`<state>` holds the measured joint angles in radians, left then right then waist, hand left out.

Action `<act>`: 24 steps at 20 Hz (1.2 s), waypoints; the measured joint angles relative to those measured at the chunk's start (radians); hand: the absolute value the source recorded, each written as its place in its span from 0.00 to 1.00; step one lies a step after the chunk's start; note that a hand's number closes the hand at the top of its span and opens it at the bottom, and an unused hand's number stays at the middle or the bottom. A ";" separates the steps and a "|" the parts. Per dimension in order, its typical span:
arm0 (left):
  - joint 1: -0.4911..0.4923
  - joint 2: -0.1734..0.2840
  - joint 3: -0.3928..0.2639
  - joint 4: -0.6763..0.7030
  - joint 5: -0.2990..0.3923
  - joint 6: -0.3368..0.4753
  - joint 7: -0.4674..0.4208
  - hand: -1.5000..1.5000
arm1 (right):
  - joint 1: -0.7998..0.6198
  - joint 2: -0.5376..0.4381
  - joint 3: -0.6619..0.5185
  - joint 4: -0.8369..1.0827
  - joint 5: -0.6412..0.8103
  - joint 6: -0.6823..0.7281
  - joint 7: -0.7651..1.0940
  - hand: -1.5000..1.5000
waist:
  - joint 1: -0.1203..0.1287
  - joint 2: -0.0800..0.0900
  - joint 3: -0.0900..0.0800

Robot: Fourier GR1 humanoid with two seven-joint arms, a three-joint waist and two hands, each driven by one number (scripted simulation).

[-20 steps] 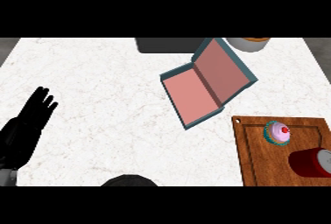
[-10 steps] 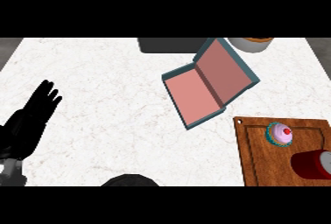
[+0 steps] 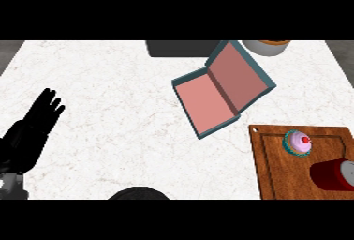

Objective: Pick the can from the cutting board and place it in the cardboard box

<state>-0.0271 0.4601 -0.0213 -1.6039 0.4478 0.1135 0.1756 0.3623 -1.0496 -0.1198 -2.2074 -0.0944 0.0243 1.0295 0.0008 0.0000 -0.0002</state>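
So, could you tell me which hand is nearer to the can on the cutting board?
Right: the left hand rests open far across the counter from the can, while the right hand is out of view.

Counter (image 3: 110,84): white w/ faint grey-brown marbling. Box (image 3: 221,89): pink inside, teal edges. Cutting board (image 3: 276,164): reddish-brown wood grain w/ darker groove round the rim. Can (image 3: 335,174): dark red w/ pale grey top. Cupcake (image 3: 300,142): pink frosting, red dot, teal wrapper. Left hand (image 3: 38,122): black. Dark grey block (image 3: 181,48) seen at top.
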 measured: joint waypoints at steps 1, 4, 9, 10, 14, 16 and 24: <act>-0.004 -0.006 0.000 -0.003 -0.010 0.004 0.003 0.50 | -0.014 0.018 0.019 0.003 0.024 0.004 0.000 0.00 | 0.000 0.000 0.000; 0.021 -0.017 0.012 -0.026 -0.020 -0.012 0.006 0.50 | -0.028 0.070 0.021 0.013 0.063 0.030 -0.011 0.00 | 0.000 -0.001 0.000; 0.019 -0.048 0.017 -0.035 -0.048 -0.015 0.020 0.50 | -0.097 0.145 0.078 0.049 0.164 0.055 -0.012 0.00 | 0.001 0.000 0.000; 0.024 -0.046 0.029 -0.045 -0.045 -0.023 0.028 0.50 | -0.098 0.158 0.075 0.050 0.176 0.065 -0.016 0.00 | 0.001 0.000 0.000; 0.021 -0.041 0.058 -0.051 -0.038 -0.050 0.049 0.50 | -0.130 0.176 0.093 0.057 0.214 0.101 -0.002 0.00 | 0.002 0.000 0.000; 0.035 -0.054 0.059 -0.053 -0.048 -0.054 0.041 0.50 | -0.156 0.183 0.103 0.080 0.224 0.117 0.003 0.00 | 0.003 0.000 0.000; 0.008 -0.073 0.087 -0.024 -0.073 -0.079 0.045 0.50 | -0.201 0.249 0.142 0.145 0.285 0.160 0.004 0.00 | 0.000 0.000 0.000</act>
<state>-0.0187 0.3867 0.0653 -1.6280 0.3752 0.0343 0.2204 0.1615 -0.8007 0.0218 -2.0628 0.1906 0.1846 1.0339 0.0012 0.0003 -0.0003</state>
